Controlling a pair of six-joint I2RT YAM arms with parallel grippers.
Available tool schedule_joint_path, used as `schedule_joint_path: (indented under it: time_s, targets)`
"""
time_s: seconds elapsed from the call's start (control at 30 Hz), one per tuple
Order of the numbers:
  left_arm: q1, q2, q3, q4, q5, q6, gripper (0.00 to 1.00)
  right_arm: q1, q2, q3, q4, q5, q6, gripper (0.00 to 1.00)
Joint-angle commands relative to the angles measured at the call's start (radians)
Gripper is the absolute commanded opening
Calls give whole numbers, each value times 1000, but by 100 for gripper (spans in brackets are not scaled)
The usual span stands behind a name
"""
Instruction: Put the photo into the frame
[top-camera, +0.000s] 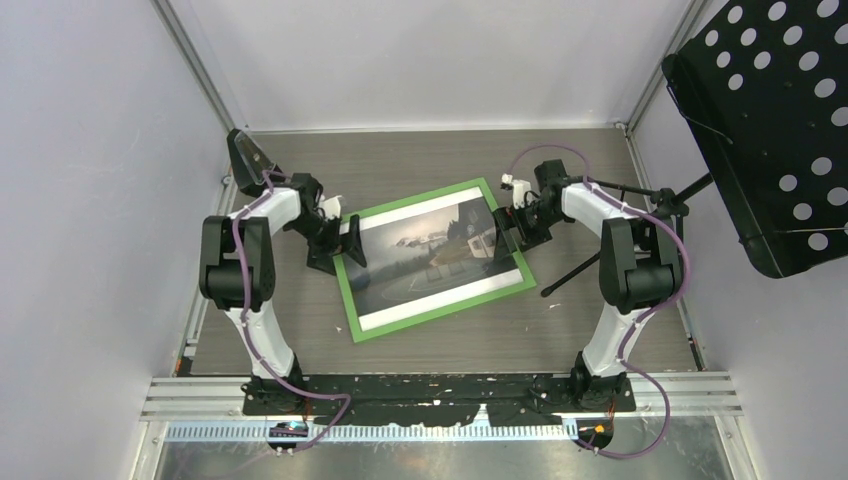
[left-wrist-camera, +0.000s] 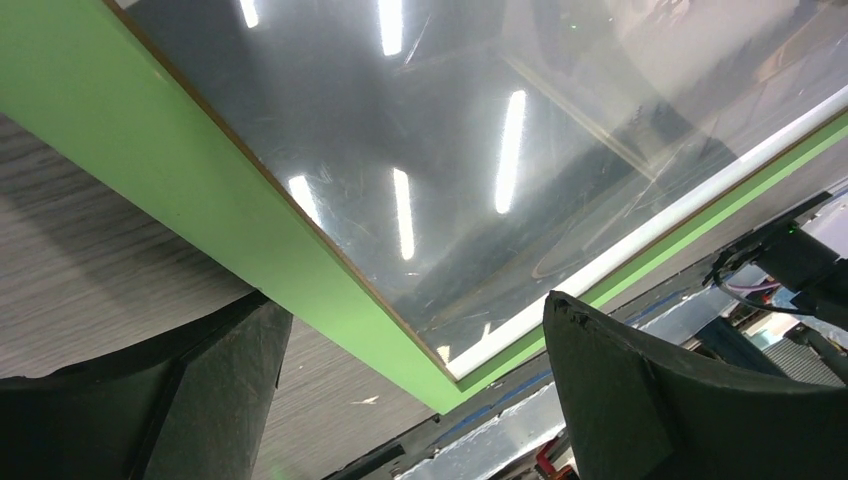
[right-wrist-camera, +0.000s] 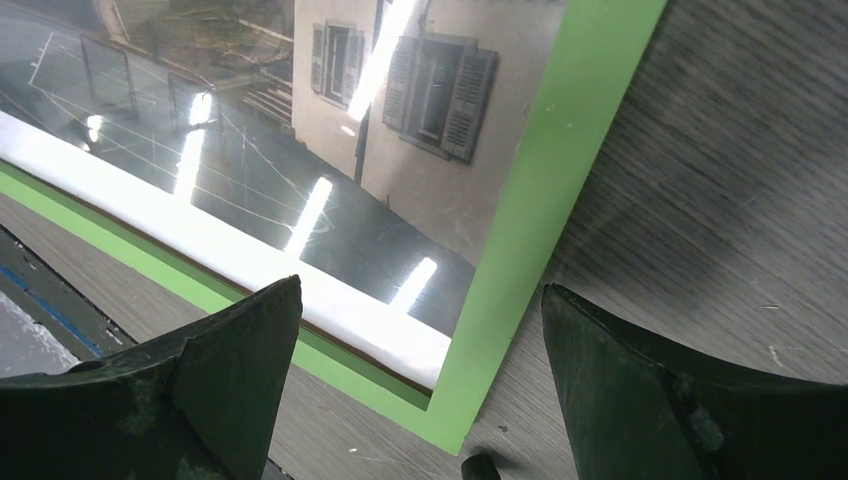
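Observation:
The frame (top-camera: 350, 295) lies flat, green face up, in the middle of the table, turned a little anticlockwise. The photo (top-camera: 430, 255) shows inside it, grey road and white house, with white bands along its long edges. My left gripper (top-camera: 345, 240) is open over the frame's left edge, which lies between its fingers. In the left wrist view the green border (left-wrist-camera: 200, 190) lies between the fingers and the glossy photo (left-wrist-camera: 420, 130) beyond them. My right gripper (top-camera: 508, 235) is open over the frame's right edge. In the right wrist view the frame's corner (right-wrist-camera: 500, 290) and the photo's house (right-wrist-camera: 420, 110) lie between the open fingers.
A black perforated music stand (top-camera: 770, 130) stands at the right, its legs (top-camera: 575, 270) reaching onto the table near the frame's right corner. White walls enclose the table. A metal rail (top-camera: 440, 395) runs along the near edge.

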Motion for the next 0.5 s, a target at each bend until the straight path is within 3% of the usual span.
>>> schedule_joint_path:
  time_s: [0.0, 0.47]
  targets:
    - [3, 34, 49, 48, 52, -23, 98, 5, -8, -9, 5, -47, 4, 96]
    - [0, 136, 236, 38, 36, -60, 98, 5, -11, -57, -37, -136, -38, 96]
